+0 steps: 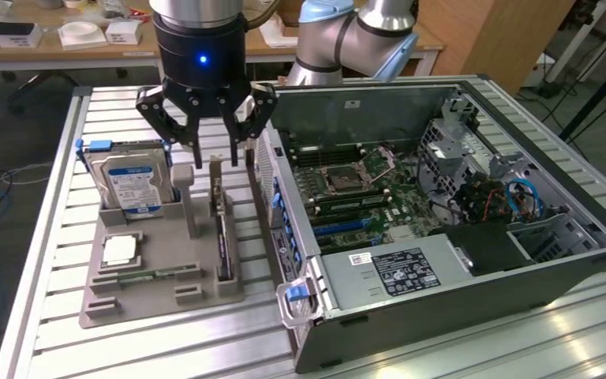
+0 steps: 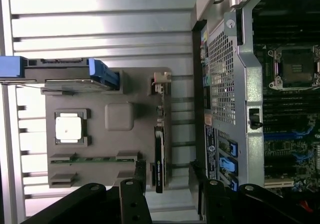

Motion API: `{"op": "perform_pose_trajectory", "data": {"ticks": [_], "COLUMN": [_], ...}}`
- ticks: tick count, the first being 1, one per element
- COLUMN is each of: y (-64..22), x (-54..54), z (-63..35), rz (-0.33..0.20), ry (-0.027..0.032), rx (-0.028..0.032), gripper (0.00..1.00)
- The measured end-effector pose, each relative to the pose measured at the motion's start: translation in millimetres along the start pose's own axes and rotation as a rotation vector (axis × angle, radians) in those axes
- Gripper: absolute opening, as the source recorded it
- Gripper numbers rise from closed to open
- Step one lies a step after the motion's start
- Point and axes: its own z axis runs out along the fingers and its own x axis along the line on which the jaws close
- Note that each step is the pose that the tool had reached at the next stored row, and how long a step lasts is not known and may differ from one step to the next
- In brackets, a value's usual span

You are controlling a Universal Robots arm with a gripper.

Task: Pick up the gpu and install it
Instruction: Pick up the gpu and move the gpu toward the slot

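**Open gripper poised over the upright gpu**

Exterior view: the gripper (image 1: 218, 156) hangs close over the gpu (image 1: 222, 237), its jaws spread and empty. The gpu stands on edge in a slot of the grey tray (image 1: 124, 304), just beside the open computer case (image 1: 472, 268). Judging by this, it is kept upright so its thin faces are offered for gripping. It is a slim black card with a silver bracket at the end nearest the gripper.

Wrist view: the card runs edge-on towards the gap between the two fingers (image 2: 134, 196). The hard drive (image 2: 65, 74) stands well apart from it.

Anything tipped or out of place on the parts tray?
Nothing stands out. The gpu stands on edge in its slot in the tray, the hard drive is upright, the CPU and memory stick lie in recesses. The open gripper hangs above the gpu.
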Motion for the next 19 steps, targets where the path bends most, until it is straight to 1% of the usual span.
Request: {"op": "perform_pose_trajectory", "data": {"ticks": [19], "y": [-2.1], "x": [0.1], "z": [10.5], "rz": [0.0], "ry": [0.0], "rx": [0.0001], "gripper": [0.47]}}
